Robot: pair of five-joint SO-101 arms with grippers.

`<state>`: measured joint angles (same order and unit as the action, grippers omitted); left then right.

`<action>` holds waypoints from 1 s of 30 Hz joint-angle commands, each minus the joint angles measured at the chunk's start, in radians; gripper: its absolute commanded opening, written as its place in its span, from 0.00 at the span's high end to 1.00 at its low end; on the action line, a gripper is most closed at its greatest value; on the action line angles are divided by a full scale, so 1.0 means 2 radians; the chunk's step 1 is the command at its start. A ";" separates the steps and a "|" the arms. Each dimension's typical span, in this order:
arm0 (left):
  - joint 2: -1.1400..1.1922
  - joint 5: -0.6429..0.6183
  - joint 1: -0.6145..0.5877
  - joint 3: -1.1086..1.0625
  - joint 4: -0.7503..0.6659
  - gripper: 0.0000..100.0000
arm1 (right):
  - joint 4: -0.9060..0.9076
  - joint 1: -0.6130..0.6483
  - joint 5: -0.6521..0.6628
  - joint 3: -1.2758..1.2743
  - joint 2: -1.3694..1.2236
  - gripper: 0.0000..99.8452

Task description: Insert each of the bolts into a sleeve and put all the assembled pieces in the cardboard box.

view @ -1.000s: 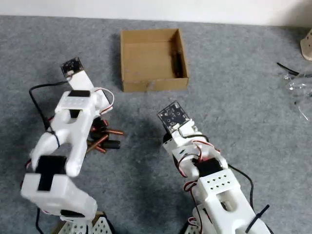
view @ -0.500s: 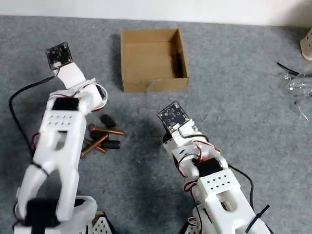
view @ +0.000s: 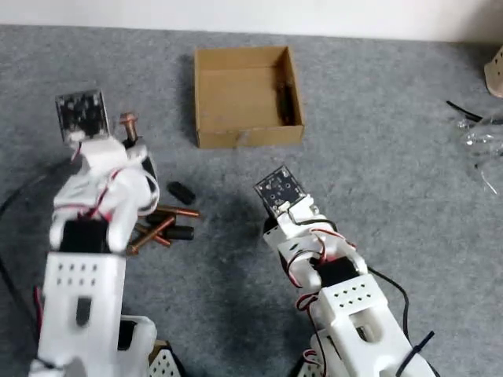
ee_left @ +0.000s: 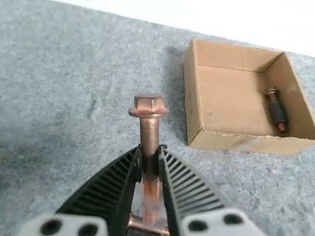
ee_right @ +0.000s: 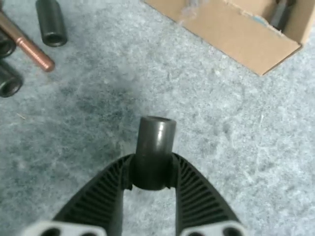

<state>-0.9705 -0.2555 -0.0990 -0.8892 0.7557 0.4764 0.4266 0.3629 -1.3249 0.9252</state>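
Observation:
My left gripper (ee_left: 149, 153) is shut on a copper bolt (ee_left: 148, 110), held shank-down with its hex head up. In the high view that bolt (view: 128, 123) sticks out of the left gripper (view: 134, 149), left of the cardboard box (view: 236, 98). My right gripper (ee_right: 151, 166) is shut on a black sleeve (ee_right: 154, 140), open end outward, above the grey carpet in front of the box (ee_right: 231, 27). One assembled piece (view: 288, 98) lies along the box's right wall, also seen as the piece (ee_left: 275, 109). More bolts (view: 177, 210) and sleeves (view: 181, 191) lie in a loose pile by the left arm.
The right arm's camera board (view: 280, 188) stands over its gripper in the high view. A loose sleeve (ee_right: 50, 22) and a bolt (ee_right: 27, 45) lie beyond the held sleeve. Cables (view: 475, 129) and a pale object (view: 495, 71) sit at the far right edge.
The left arm has risen from the pile, with a bolt now upright in its gripper. The right arm has kept still.

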 commanded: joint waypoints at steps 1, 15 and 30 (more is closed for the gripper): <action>-0.092 0.012 -0.006 -0.033 -0.004 1.00 | -0.017 -0.007 -0.005 0.005 0.040 1.00; -0.382 0.009 -0.005 -0.187 0.029 1.00 | 0.059 -0.003 -0.005 -0.130 0.408 1.00; -0.428 -0.003 0.089 -0.207 0.025 1.00 | 0.087 0.003 -0.032 -0.146 0.458 1.00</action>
<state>-1.8144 -0.2555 -0.0023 -1.3050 0.8124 0.6529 0.4266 0.3122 -1.6287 1.8182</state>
